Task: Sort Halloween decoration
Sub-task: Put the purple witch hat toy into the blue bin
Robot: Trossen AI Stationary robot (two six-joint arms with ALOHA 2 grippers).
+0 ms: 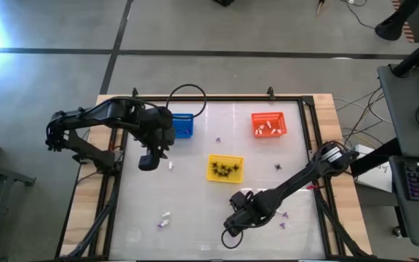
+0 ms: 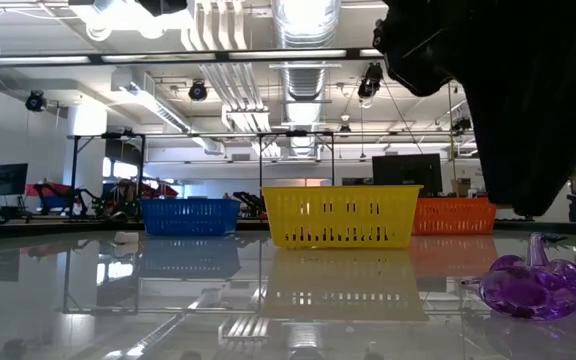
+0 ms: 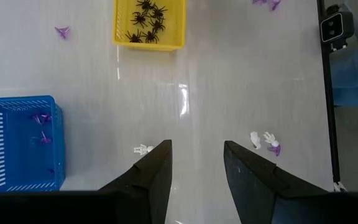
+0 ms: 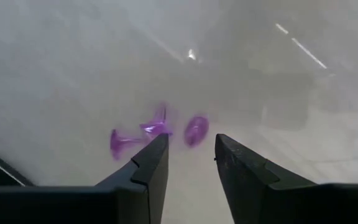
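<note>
Purple trinket (image 2: 533,285) lay nearest the low camera, on the surface under the right gripper (image 4: 185,165), jaws parted, holding nothing. Risk: the jaws could close off-centre and flick the small piece away. Left gripper (image 3: 196,174) hovered beside the blue basket (image 1: 182,126), jaws part open, empty. Black spiders sat in the yellow basket (image 1: 225,168), white ones in the orange basket (image 1: 268,124); strays remained scattered.

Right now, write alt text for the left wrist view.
The left gripper, open, hangs over the white table beside a small white trinket. A yellow basket holds black spiders, a blue basket holds purple trinkets, and more white and purple trinkets lie loose.
</note>
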